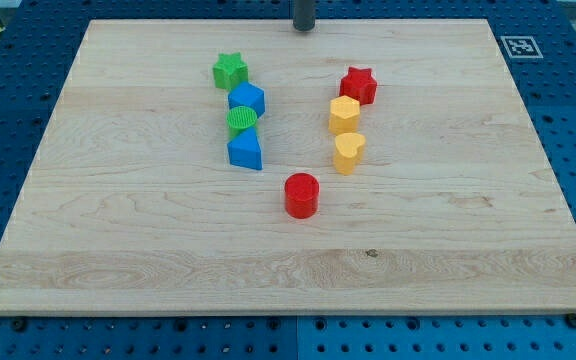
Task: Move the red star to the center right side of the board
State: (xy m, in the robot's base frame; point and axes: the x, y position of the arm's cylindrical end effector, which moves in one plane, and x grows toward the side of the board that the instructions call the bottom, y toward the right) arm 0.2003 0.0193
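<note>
Tool-wise, my tip (303,29) sits at the desk's (468,250) top edge, gripping nothing, well apart from the red star (359,85), likely staging a rightward push.

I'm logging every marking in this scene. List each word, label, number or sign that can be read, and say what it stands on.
No readable words, letters or numbers show anywhere in the camera view.
One sign only: a black-and-white square code marker on the blue surface, just outside the wooden board's top right corner; it is a pattern, not text.
The blocks, among them the red star, bear no markings.
My tip, at the board's top edge, carries no label.
</note>
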